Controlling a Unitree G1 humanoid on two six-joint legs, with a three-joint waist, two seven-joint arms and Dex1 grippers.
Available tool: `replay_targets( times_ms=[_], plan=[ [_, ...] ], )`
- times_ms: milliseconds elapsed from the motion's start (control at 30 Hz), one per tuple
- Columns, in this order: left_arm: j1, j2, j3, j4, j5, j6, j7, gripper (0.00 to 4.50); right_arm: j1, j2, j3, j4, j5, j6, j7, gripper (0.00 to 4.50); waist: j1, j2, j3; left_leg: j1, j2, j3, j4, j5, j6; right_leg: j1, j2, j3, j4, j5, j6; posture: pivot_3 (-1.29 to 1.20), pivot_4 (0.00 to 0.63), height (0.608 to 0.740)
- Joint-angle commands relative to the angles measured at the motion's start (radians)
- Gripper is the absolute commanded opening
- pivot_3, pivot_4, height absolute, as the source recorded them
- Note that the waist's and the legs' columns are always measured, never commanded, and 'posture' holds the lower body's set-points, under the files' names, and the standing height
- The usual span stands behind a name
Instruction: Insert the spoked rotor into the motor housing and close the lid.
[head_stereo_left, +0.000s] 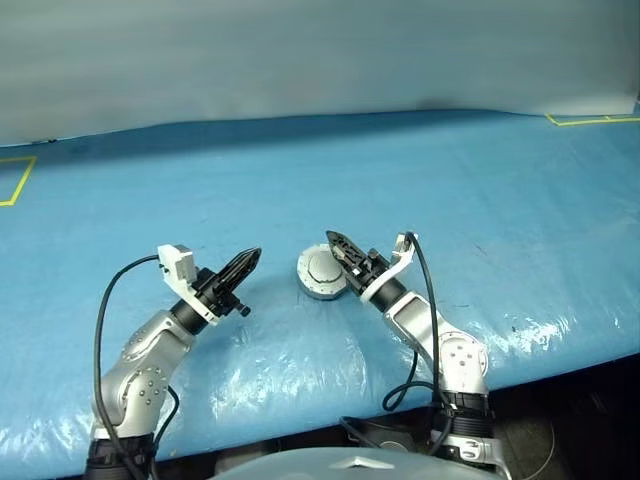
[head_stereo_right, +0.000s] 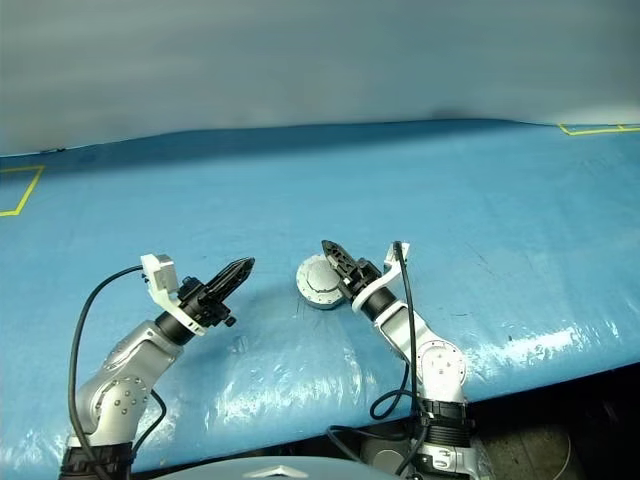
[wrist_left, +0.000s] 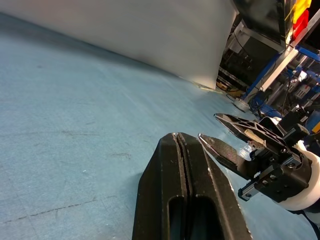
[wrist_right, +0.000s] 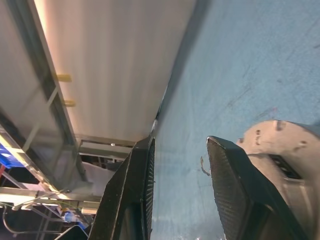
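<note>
My left gripper (head_stereo_left: 250, 261) sits lower left of centre, clenched tight with nothing in it. My right gripper (head_stereo_left: 338, 250) is just right of centre, fingers parted and empty, hovering over the motor housing (head_stereo_left: 322, 273), which lies mid-frame on the blue table (head_stereo_left: 450, 170) with the lid (head_stereo_left: 324, 267) closed.

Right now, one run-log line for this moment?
lid: closed on motor housing | left gripper: shut, empty | right gripper: open, beside lid | table: blue
</note>
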Motion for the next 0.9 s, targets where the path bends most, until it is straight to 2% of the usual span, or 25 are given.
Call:
replay_targets(
  times_ms=[33, 133, 200, 367, 500, 633, 900],
  plan=[
    [0.002, 0.007, -0.007, -0.063, -0.005, -0.002, -0.001, 0.00, -0.002, -0.015, 0.004, -0.089, -0.052, -0.046, 0.049, 1.70, 0.000, 0.000, 0.000, 0.000, 0.000, 0.000, 0.000, 0.000, 0.000, 0.000, 0.000, 0.000, 0.000, 0.000, 0.000, 0.00, 0.150, 0.740],
    [-0.003, 0.020, -0.020, -0.070, -0.012, 0.012, -0.018, 0.00, -0.004, -0.089, 0.006, -0.177, -0.127, -0.077, 0.106, 1.70, 0.001, 0.000, 0.000, 0.000, 0.000, 0.000, 0.000, 0.000, 0.000, 0.000, 0.000, 0.000, 0.000, 0.000, 0.000, 0.00, 0.150, 0.740],
    [-0.014, 0.042, -0.046, -0.068, 0.003, 0.016, -0.050, 0.00, -0.007, -0.135, -0.009, -0.216, -0.123, -0.074, 0.137, 1.70, 0.001, 0.000, 0.000, 0.000, 0.000, 0.000, 0.001, 0.000, 0.000, 0.000, 0.000, 0.001, 0.000, 0.000, 0.000, 0.00, 0.150, 0.740],
    [-0.106, 0.085, -0.181, 0.032, 0.164, -0.019, -0.086, 0.00, -0.009, -0.247, -0.029, -0.244, -0.150, -0.057, 0.167, 1.70, 0.003, -0.001, 0.000, 0.001, -0.005, 0.001, 0.001, 0.000, 0.000, 0.001, 0.000, 0.001, 0.000, 0.000, 0.000, 0.00, 0.150, 0.740],
    [-0.202, 0.079, -0.285, 0.194, 0.338, -0.091, -0.081, 0.00, 0.007, -0.248, -0.032, -0.226, -0.157, -0.049, 0.144, 1.70, 0.000, -0.001, 0.001, 0.002, -0.005, 0.002, 0.001, 0.000, 0.000, 0.001, 0.001, 0.003, 0.001, 0.001, 0.001, 0.00, 0.150, 0.740],
    [-0.251, 0.065, -0.338, 0.279, 0.427, -0.136, -0.081, 0.00, 0.029, -0.219, -0.025, -0.243, -0.153, -0.053, 0.125, 1.70, 0.003, -0.002, 0.001, 0.002, -0.004, 0.002, 0.000, 0.000, 0.000, 0.001, 0.002, 0.003, 0.000, 0.001, 0.001, 0.00, 0.150, 0.740],
    [-0.271, 0.056, -0.343, 0.341, 0.459, -0.165, -0.125, 0.00, 0.083, -0.215, -0.031, -0.270, -0.154, -0.050, 0.105, 1.70, 0.007, -0.002, 0.001, 0.002, -0.003, 0.003, 0.002, -0.001, 0.003, 0.002, -0.001, 0.004, 0.000, 0.002, 0.003, 0.00, 0.150, 0.740]
  ],
)
